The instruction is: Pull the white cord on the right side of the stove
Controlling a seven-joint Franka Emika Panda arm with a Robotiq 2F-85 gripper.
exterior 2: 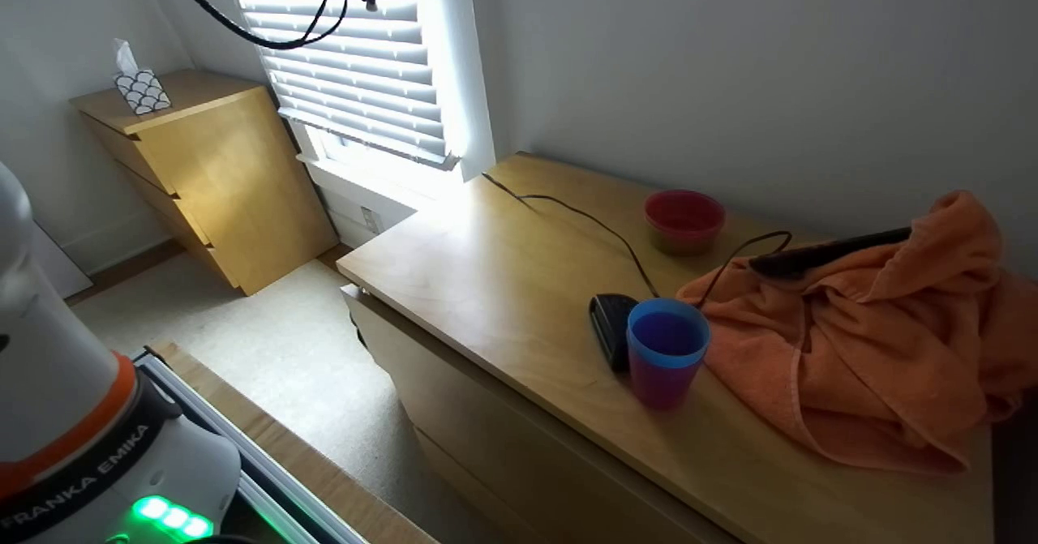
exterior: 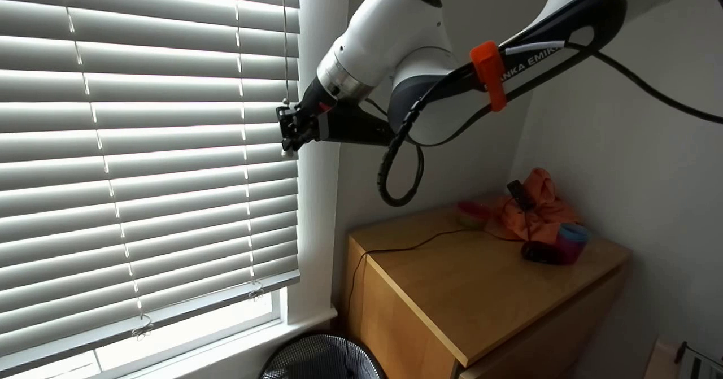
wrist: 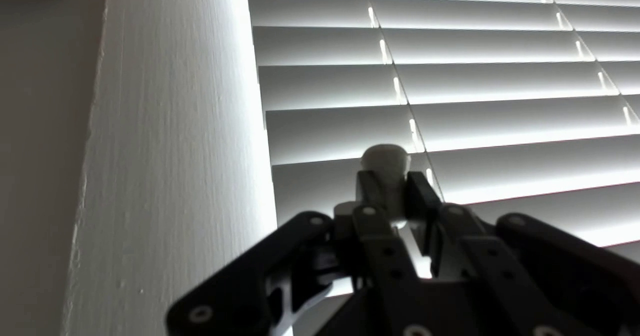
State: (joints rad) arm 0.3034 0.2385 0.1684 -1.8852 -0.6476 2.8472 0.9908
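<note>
Treat the blind (exterior: 164, 158) as the thing to be worked. Lower the arm (exterior: 384, 46) slowly and straight down, with the pull itself as the likely step in hand. Steer clear of the white frame (exterior: 319, 215), just beside the line of travel. Mind the black cable (exterior: 399, 201) looped below the arm, perhaps liable to catch on a low swing. Avoid twisting the gripper (wrist: 391, 188). In an exterior view, find the cord (exterior: 285, 46) hanging in front of the blind near its right edge, down to the gripper. Note the white tassel (wrist: 385, 160) clamped between the fingers (wrist: 422, 191), with its tip poking out past them. Build tension gradually; jerk, and risk slipping off the tip.
</note>
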